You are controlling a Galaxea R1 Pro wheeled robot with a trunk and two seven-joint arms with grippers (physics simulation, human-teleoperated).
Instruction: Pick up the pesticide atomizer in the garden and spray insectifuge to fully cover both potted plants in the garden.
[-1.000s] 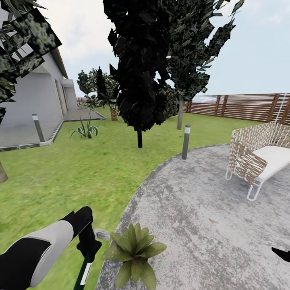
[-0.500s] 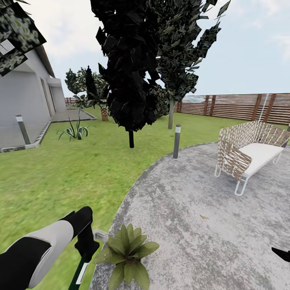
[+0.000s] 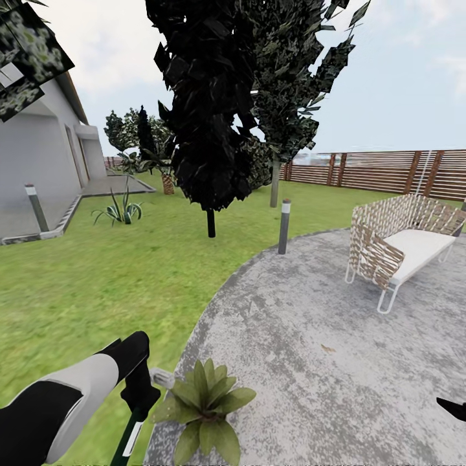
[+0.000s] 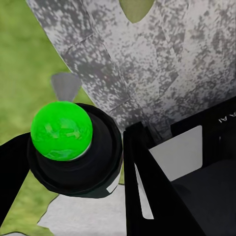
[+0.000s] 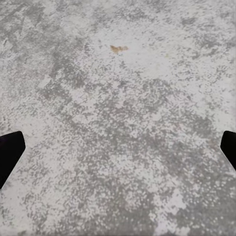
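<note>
At the near rim of the grey paved patio point(image 3: 310, 323), a potted plant point(image 3: 204, 404) shows as a low rosette of olive-green leaves. Just beside it on its lawn side, my left gripper point(image 3: 138, 406) is shut on the pesticide atomizer point(image 3: 131, 437), a slim dark green bottle with a white label hanging below the hand. In the left wrist view the atomizer's bright green nozzle point(image 4: 61, 130) and black cap sit between the fingers point(image 4: 147, 187). My right gripper point(image 5: 118, 147) is open over bare paving, its tip point(image 3: 453, 408) at the frame's right edge.
A grey bollard lamp point(image 3: 283, 226) stands at the patio's far rim, with a woven bench point(image 3: 401, 249) to its right. Dark trees point(image 3: 211, 223) and an agave point(image 3: 120, 210) rise from the lawn. A house point(image 3: 32, 162) is at left and a slatted fence point(image 3: 388, 171) behind.
The whole picture slid left in the first half second, so the camera turned right. Since then nothing has shifted, and both arms keep their places.
</note>
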